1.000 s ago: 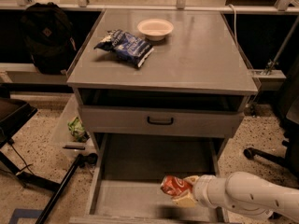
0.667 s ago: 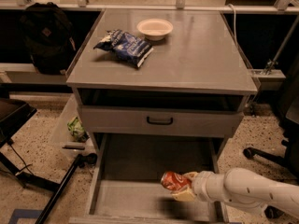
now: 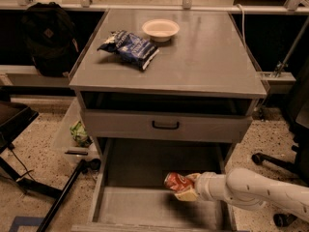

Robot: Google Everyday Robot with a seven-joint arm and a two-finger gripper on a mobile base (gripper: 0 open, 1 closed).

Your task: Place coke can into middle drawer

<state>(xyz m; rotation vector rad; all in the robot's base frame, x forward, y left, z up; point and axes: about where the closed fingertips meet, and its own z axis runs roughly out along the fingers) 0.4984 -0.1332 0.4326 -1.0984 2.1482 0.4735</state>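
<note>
The coke can [image 3: 175, 181], red with white lettering, lies on its side in my gripper [image 3: 186, 189], which is shut on it. The white arm [image 3: 256, 191] reaches in from the lower right. The can hangs a little above the flat grey floor of the open middle drawer [image 3: 130, 209], right of its middle, with a shadow beneath it. The drawer is pulled out toward the camera, with low side walls at left and right.
A grey drawer front with a black handle [image 3: 165, 125] sits above the open drawer. On the cabinet top [image 3: 207, 57] lie a blue chip bag [image 3: 129, 47] and a white bowl [image 3: 160, 29]. A black backpack [image 3: 46, 37] stands at left. A chair base [image 3: 270, 161] is at right.
The gripper has carried the can slightly left and farther into the drawer. Everything else is unchanged.
</note>
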